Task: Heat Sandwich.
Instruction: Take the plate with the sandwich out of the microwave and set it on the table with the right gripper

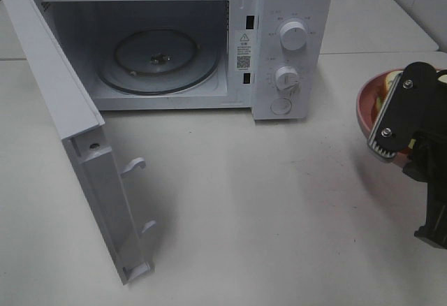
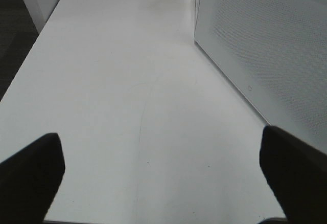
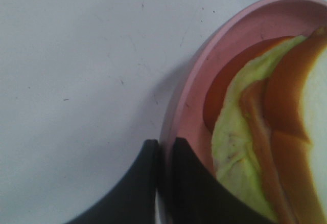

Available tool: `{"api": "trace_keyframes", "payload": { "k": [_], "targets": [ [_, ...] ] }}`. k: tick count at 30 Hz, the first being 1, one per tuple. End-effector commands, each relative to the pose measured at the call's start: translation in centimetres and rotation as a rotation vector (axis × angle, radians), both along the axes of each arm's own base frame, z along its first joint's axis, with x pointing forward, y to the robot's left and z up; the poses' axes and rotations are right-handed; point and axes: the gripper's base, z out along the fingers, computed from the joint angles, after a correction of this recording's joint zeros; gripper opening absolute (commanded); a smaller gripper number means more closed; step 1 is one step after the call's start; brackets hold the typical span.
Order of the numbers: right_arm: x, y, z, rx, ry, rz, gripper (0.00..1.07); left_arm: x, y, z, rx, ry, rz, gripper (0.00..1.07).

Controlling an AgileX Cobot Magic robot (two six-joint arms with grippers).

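Observation:
The sandwich (image 3: 265,132), bread with green and reddish filling, lies on a round pink plate (image 3: 191,101) at the table's right edge. My right gripper (image 3: 161,150) is shut on the plate's rim, one finger inside it and one outside. From above, the right gripper (image 1: 391,142) covers most of the plate (image 1: 363,100), and only a bit of the sandwich (image 1: 388,81) shows. The white microwave (image 1: 290,12) stands at the back with its door (image 1: 77,131) swung wide open and its glass turntable (image 1: 157,58) bare. My left gripper (image 2: 163,178) is open over the table, holding nothing.
The open door juts toward the front left of the table (image 1: 265,208). In the left wrist view the door's perforated outer face (image 2: 260,45) stands close by. The microwave's two knobs (image 1: 292,35) face forward on its right panel.

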Motion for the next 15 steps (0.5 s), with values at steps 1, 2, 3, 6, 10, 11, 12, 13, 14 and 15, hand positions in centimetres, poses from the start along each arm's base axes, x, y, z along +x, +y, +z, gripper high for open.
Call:
{"api": "trace_keyframes", "payload": {
  "k": [1,2,3,6,10,11,12,13,14,15],
  "targets": [
    [0.1,-0.3,0.5,-0.006,-0.044,-0.031,0.00,0.0,0.0,0.1,0.004,-0.014,0.003,0.96],
    [0.1,-0.4,0.5,-0.003,-0.045,-0.050,0.00,0.0,0.0,0.1,0.004,-0.014,0.003,0.96],
    [0.1,-0.5,0.5,-0.001,-0.046,-0.062,0.00,0.0,0.0,0.1,0.004,-0.014,0.003,0.96],
    [0.2,-0.7,0.6,-0.004,-0.054,-0.104,0.00,0.0,0.0,0.1,0.004,-0.014,0.003,0.96],
    [0.3,-1.1,0.6,-0.014,-0.070,-0.174,0.00,0.0,0.0,0.1,0.004,-0.014,0.003,0.96],
    [0.3,-1.2,0.5,-0.015,-0.072,-0.194,0.00,0.0,0.0,0.1,0.004,-0.014,0.003,0.96],
    [0.4,-1.3,0.5,-0.017,-0.073,-0.218,0.00,0.0,0.0,0.1,0.004,-0.014,0.003,0.96],
    [0.4,-1.4,0.4,-0.011,-0.076,-0.260,0.00,0.0,0.0,0.1,0.004,-0.014,0.003,0.96],
    [0.5,-1.4,0.3,-0.008,-0.078,-0.278,0.00,0.0,0.0,0.1,0.004,-0.014,0.003,0.96],
    [0.5,-1.4,0.3,-0.008,-0.078,-0.278,0.00,0.0,0.0,0.1,0.004,-0.014,0.003,0.96]
  ]
}}
